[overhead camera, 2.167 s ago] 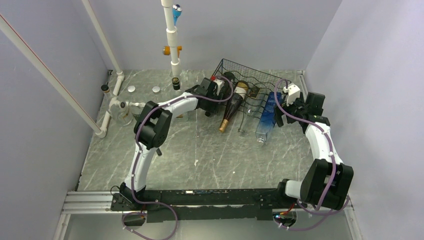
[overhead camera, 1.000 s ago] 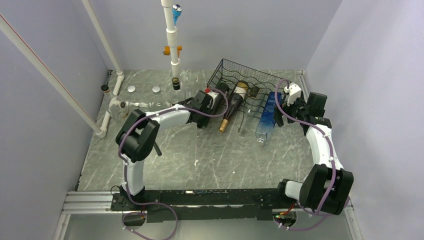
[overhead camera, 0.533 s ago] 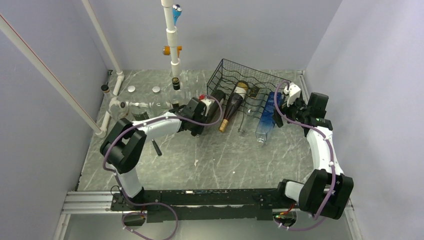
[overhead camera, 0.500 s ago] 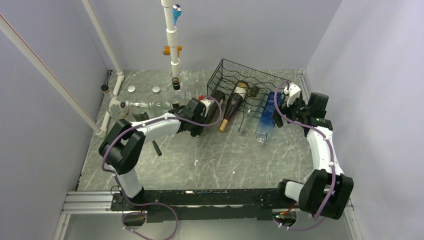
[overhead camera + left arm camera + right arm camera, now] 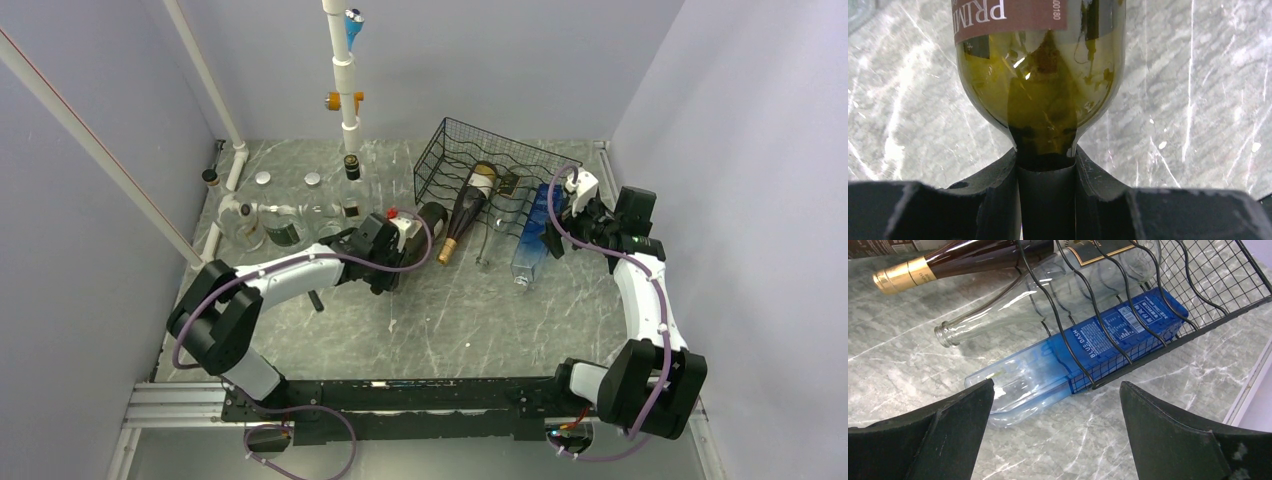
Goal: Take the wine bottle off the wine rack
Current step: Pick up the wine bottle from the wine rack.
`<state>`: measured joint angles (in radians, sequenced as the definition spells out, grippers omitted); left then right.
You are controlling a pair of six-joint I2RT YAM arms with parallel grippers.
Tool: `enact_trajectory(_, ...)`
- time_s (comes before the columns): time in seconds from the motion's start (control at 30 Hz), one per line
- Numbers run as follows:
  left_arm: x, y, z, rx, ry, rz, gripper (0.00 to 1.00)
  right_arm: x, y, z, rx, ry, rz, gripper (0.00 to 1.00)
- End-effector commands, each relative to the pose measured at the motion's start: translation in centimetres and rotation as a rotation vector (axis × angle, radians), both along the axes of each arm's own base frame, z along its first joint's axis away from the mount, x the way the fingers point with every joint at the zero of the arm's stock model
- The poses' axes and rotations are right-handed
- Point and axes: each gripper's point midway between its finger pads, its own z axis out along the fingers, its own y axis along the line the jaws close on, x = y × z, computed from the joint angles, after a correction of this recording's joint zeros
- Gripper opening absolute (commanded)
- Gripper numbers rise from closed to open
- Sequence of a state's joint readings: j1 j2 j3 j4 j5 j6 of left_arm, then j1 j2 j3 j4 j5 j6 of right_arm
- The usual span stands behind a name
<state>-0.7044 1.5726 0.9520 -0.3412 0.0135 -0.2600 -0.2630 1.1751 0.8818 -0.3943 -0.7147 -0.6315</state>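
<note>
My left gripper (image 5: 1045, 155) is shut on the neck of a green wine bottle (image 5: 1043, 75) with a dark red label. Only marble table shows beneath the bottle in the left wrist view. From above, the wine bottle (image 5: 425, 222) lies level in front of the left gripper (image 5: 385, 242), its base close to the front left corner of the black wire wine rack (image 5: 470, 140). My right gripper (image 5: 1055, 385) stands open over the table, beside the rack (image 5: 1208, 285) and a blue bottle (image 5: 1098, 340).
A dark bottle with gold foil (image 5: 462, 210), a clear glass bottle (image 5: 993, 320) and the blue bottle (image 5: 530, 240) lie in the rack, necks sticking out. Glass jars (image 5: 285, 225) and a small capped bottle (image 5: 351, 190) stand at back left by the white pipe frame (image 5: 345, 80).
My left arm has drawn back to the left and toward the near edge, taking the wine bottle out from among the rack's wires. The right arm has hardly moved.
</note>
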Motion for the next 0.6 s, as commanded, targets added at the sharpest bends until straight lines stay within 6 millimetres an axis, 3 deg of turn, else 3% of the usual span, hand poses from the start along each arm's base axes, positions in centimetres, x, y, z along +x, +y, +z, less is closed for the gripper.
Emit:
enact_trajectory(0.0,0.1,-1.6,3.5,-0.126,-0.070,-0.021,0.00,0.0,0.6,2.1,-0.001,-0.071,0.052,0.99)
enact_trajectory(0.3,-2.6,-0.4,3.3,-0.134,0.000,-0.023,0.00,-1.0,2.1,1.9,0.026,-0.072,0.143,0.99)
enact_trajectory(0.57,-5.8,0.2,4.1,-0.160,0.106,-0.050,0.00,-2.9,5.4,2.1,0.065,-0.108,0.333,0.99)
